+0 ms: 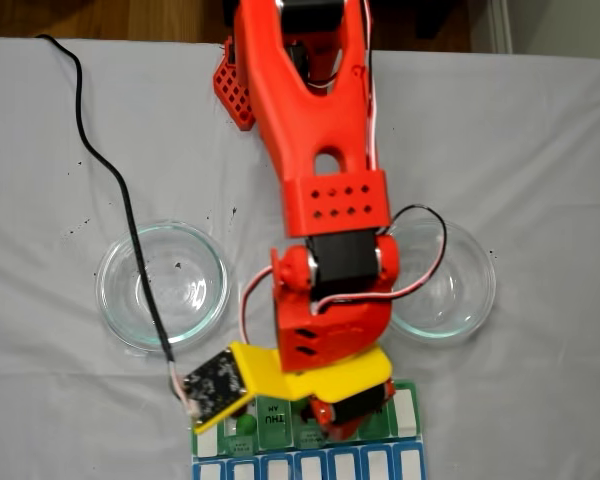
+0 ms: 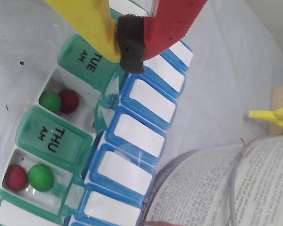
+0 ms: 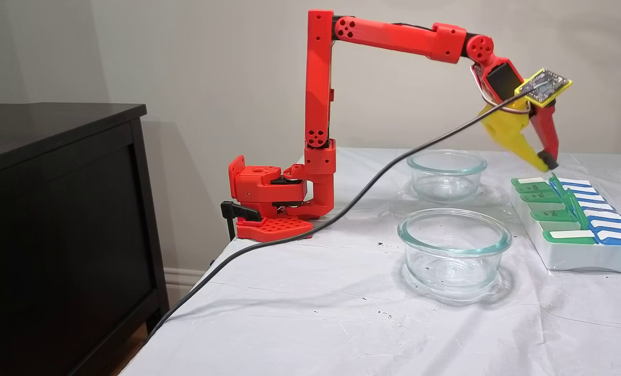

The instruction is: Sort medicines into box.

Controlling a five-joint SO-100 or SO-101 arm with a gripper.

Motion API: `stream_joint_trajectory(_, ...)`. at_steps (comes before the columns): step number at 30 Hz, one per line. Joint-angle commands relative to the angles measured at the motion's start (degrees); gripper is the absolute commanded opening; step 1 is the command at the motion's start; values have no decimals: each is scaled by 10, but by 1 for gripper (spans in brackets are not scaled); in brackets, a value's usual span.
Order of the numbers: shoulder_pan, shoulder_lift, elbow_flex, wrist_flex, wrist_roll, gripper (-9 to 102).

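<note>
In the wrist view my gripper [image 2: 130, 52] hangs above the box [image 2: 132, 136], its yellow finger and red finger closed together on a black foam pad, with no ball seen between them. The box is a pill organizer with green lids marked TUE and THU and a row of blue lids. One open compartment holds a green medicine [image 2: 50, 100] and a dark red medicine [image 2: 69, 100]. Another open compartment holds a red medicine [image 2: 16, 177] and a green medicine [image 2: 40, 177]. In a fixed view the gripper [image 3: 547, 163] hovers just over the far end of the box [image 3: 576, 258].
Two clear glass dishes [image 1: 163, 283] [image 1: 445, 282] stand on the white cloth either side of the arm; both look empty. A black cable [image 1: 120, 190] crosses the left dish. Printed pages [image 2: 226, 188] lie beside the box. A dark cabinet [image 3: 55, 209] stands off the table.
</note>
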Motion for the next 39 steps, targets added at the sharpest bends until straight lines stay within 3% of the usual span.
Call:
stream_joint_trajectory(1, 5, 78, -12, -37, 0, 0)
stream_joint_trajectory(4, 11, 81, 25, -115, 2, 0)
stream_joint_trajectory(14, 13, 11, 19, -139, -23, 0)
stream_joint_trajectory(27, 11, -33, -83, 80, -47, 0)
stream_joint_trajectory(39, 5, -59, -83, 90, -51, 0)
